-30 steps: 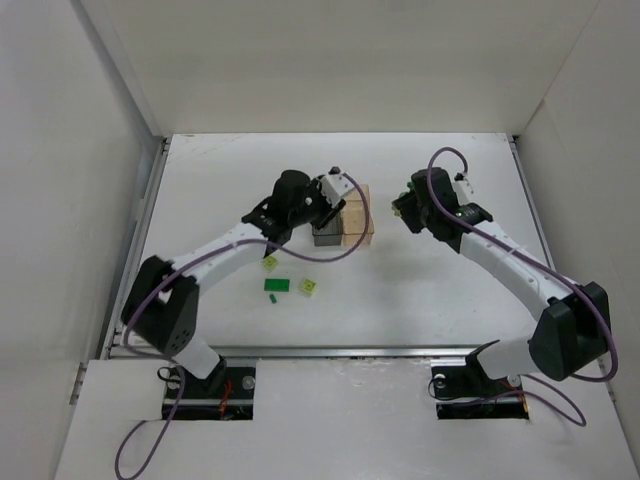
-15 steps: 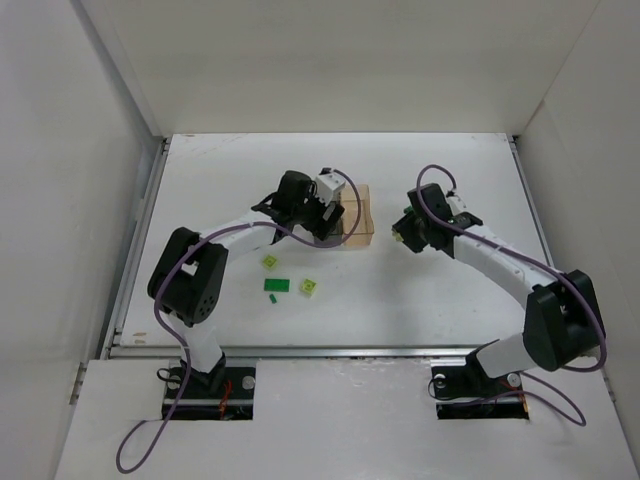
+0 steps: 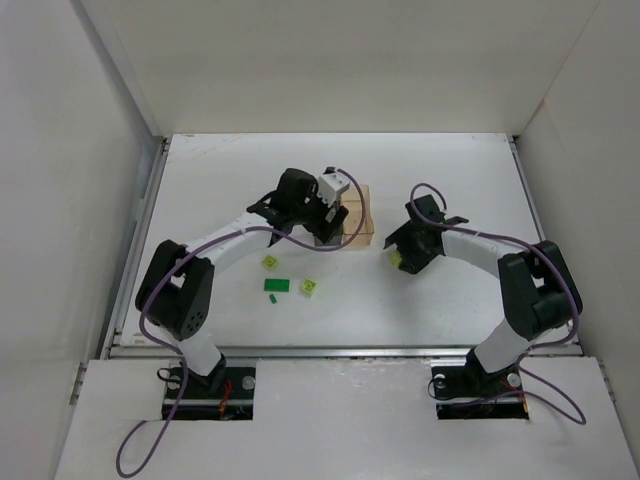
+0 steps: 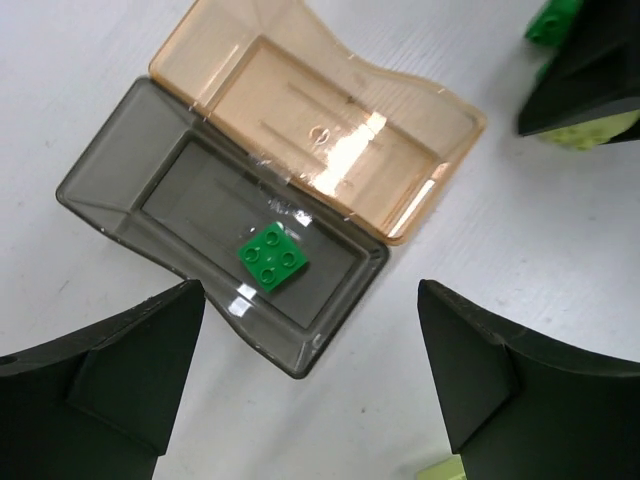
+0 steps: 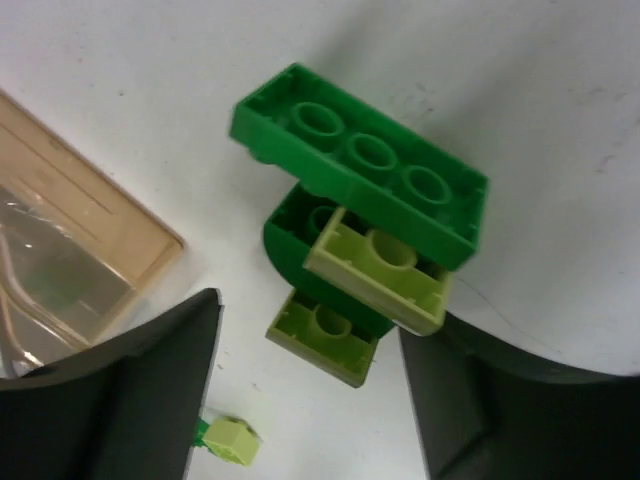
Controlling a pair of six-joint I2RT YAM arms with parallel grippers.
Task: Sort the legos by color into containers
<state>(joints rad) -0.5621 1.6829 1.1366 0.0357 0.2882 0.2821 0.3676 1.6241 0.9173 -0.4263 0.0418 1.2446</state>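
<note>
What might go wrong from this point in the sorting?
The clump at the right pincer joins dark green and lime bricks; dropped whole into either bin, it would mis-sort. The left pincer hangs open over the grey bin, with the right pincer close beside the orange bin, so they might collide or nudge the bins.

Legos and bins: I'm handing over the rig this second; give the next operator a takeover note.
Left gripper: open, above the grey bin, holding nothing.
Right gripper: around a joined green-and-lime brick cluster; grip unclear.
Done: one dark green brick in the grey bin. Orange bin empty.
To do: four loose bricks on the table, plus the cluster.
</note>
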